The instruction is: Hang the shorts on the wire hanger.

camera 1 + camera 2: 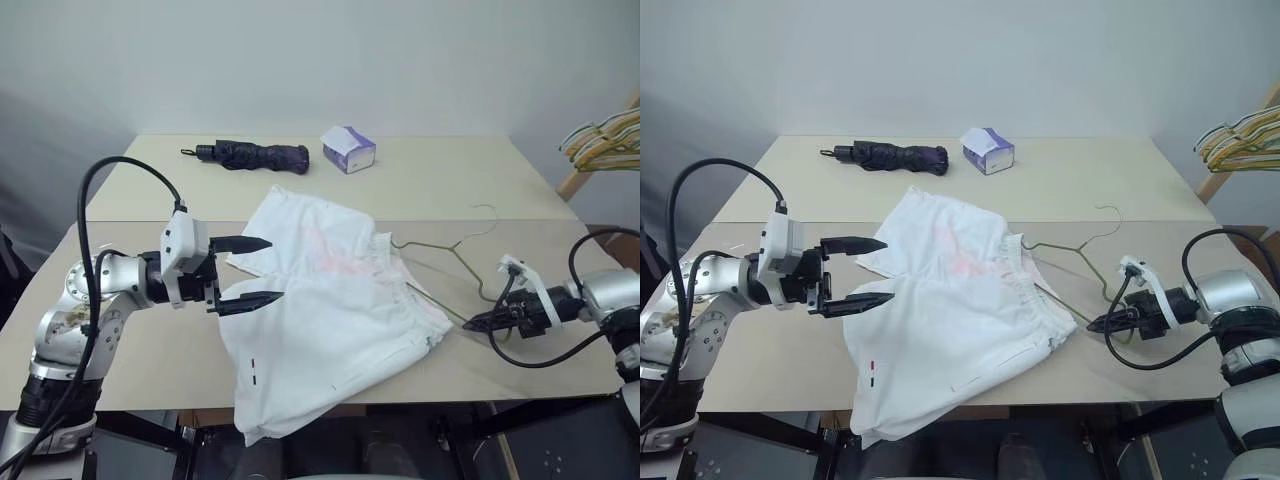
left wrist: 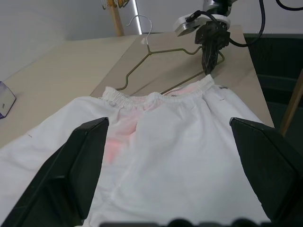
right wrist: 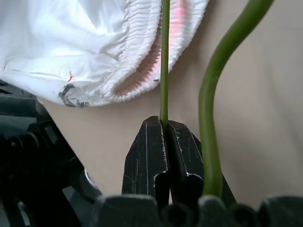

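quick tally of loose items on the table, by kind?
shorts: 1
wire hanger: 1
folded umbrella: 1
tissue box: 1
Total: 4

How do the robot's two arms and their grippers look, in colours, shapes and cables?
Both arms are silver metal with rounded joints and looping black cables. The left gripper has two long, pointed black fingers on a white block. The right gripper has black fingers and a white part with a black cable.

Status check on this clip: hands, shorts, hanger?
Left hand open, over the shorts. Right hand shut on the wire hanger. Hanger partly under the waistband, shorts flat on table. Nothing in the way.
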### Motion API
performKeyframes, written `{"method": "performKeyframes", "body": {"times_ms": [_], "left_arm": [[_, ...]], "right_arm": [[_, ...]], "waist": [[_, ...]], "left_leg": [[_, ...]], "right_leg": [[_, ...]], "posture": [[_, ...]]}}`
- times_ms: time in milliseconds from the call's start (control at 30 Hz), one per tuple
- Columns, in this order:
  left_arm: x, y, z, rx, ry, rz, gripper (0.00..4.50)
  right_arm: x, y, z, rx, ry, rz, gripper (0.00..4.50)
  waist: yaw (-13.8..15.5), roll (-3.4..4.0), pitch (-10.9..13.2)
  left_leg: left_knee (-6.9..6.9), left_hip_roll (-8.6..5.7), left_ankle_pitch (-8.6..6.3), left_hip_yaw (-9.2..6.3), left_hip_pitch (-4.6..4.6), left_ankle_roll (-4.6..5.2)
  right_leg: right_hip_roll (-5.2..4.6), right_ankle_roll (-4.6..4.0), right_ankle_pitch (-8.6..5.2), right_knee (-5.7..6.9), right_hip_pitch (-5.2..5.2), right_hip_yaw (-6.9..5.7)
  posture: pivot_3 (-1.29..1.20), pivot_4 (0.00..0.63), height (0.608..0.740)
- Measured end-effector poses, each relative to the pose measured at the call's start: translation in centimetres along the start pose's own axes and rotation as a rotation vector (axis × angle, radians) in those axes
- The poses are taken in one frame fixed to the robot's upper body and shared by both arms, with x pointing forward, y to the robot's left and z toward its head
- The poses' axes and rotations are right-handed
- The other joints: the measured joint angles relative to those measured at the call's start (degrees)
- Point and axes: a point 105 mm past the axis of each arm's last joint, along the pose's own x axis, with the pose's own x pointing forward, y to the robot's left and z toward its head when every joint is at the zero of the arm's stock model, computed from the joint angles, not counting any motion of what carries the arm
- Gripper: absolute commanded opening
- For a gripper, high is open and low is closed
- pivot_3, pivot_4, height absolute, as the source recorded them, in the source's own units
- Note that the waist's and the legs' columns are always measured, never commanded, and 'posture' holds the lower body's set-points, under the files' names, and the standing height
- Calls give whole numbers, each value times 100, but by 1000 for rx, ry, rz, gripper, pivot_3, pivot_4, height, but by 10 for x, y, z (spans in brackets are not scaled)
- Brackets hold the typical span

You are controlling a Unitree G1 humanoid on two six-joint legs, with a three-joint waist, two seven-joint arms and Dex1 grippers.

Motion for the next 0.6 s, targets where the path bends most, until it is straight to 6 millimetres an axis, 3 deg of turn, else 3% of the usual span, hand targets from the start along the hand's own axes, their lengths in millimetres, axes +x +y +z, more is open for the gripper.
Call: {"method": "performKeyframes", "body": {"times_ms": [100,267,467,600], "left_arm": [[1,1,1,5,-5,2,4414],[6,2,2,8,-27,6,4414],[7,3,3,15,-35,12,4414],[7,3,2,18,-35,14,4414]], "right_arm": [[-8,2,3,-14,26,-16,0],[3,-5,36,21,-38,-36,0],[1,-8,33,-1,6,-64,0],[-10,-5,23,-31,41,-67,0]], "waist": [[-3,2,2],[-80,2,1],[39,2,1],[87,3,2]], "left_leg": [[0,0,0,0,0,0],[1,4,1,3,4,0],[2,-5,0,-8,-44,0],[3,-4,0,-7,-50,0]], "right_leg": [[0,-1,0,0,-1,-1],[6,-13,11,1,0,1],[0,27,25,3,-37,-8],[1,24,26,9,-50,-8]], "posture": [[106,50,740],[107,46,740],[121,39,740],[124,33,740]]}}
